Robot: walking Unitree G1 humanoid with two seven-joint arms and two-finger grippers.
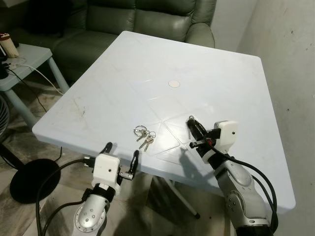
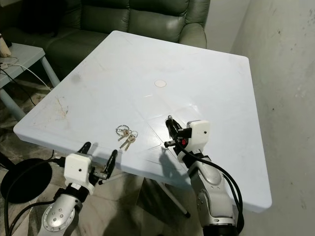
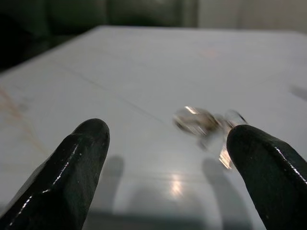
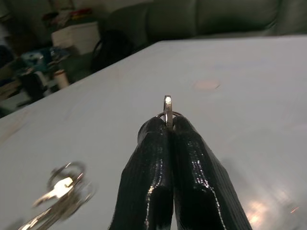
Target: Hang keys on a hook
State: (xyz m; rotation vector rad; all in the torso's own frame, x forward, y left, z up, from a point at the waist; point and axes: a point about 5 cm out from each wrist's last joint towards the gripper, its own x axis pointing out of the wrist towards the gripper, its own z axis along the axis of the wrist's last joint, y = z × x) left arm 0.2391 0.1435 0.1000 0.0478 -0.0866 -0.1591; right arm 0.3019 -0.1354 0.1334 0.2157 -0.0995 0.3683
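Room: a green sofa [image 1: 142,19] is seen behind the table; a small side table [image 1: 27,61] stands at the left.
Surface: a pale blue plastic table [image 1: 216,78] with a round centre cap [image 1: 173,84].
Keys [image 1: 143,136]: laid on the table near the front edge, between the grippers; rings toward the sofa, blades toward the robot (long axis slightly slanted).
Left gripper [image 1: 121,158]: held at the table's front edge, fingers spread apart.
Right gripper [image 1: 190,132]: above the table right of the keys, fingers pressed together on a small metal ring [image 4: 168,108].

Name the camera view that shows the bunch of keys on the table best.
The left eye view: the keys lie sharp and whole on the white table, between the left gripper and right gripper. The right eye view shows them similarly, slightly smaller. Both wrist views show them blurred, and the right wrist view crops them at the edge.
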